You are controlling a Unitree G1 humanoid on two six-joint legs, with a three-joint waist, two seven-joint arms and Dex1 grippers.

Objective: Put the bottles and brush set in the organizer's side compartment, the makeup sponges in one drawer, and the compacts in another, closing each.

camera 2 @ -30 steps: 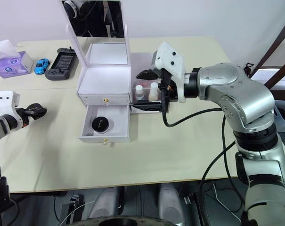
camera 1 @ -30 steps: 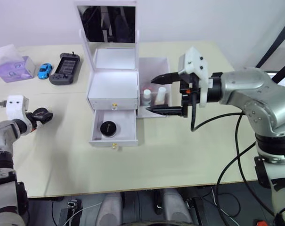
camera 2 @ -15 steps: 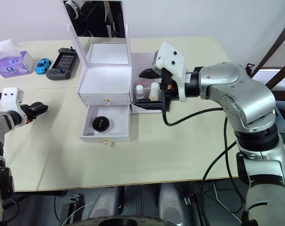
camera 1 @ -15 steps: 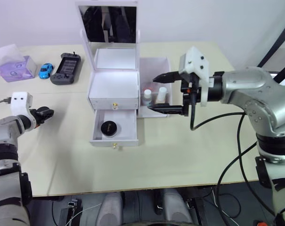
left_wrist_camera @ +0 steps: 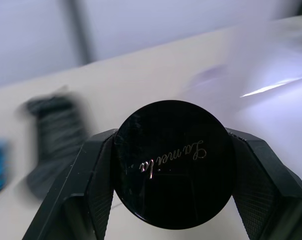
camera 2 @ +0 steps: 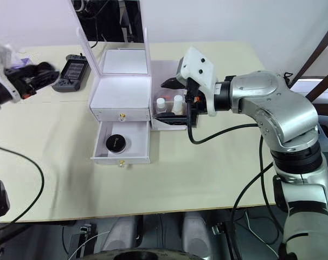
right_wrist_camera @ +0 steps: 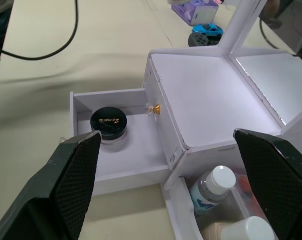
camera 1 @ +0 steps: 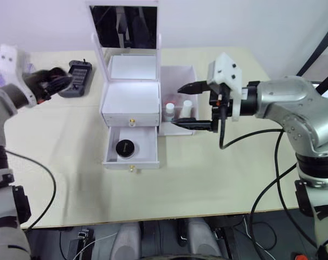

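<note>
At the upper left of the frame, the left gripper (left_wrist_camera: pixel 173 170) pinches a round glossy black compact with pale script lettering (left_wrist_camera: pixel 174 163). A second black compact (camera 1: pixel 124 147) lies in the white plastic organizer's (camera 1: pixel 130 100) open lower drawer (camera 1: pixel 132 146). The right gripper (camera 1: pixel 187 105), fingers spread, hovers over 2 white-capped bottles (camera 1: pixel 177 110) in the side compartment (camera 1: pixel 177 76).

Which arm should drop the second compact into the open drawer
Left. The left gripper is shut on a compact, while the right gripper is open beside the side compartment.
</note>
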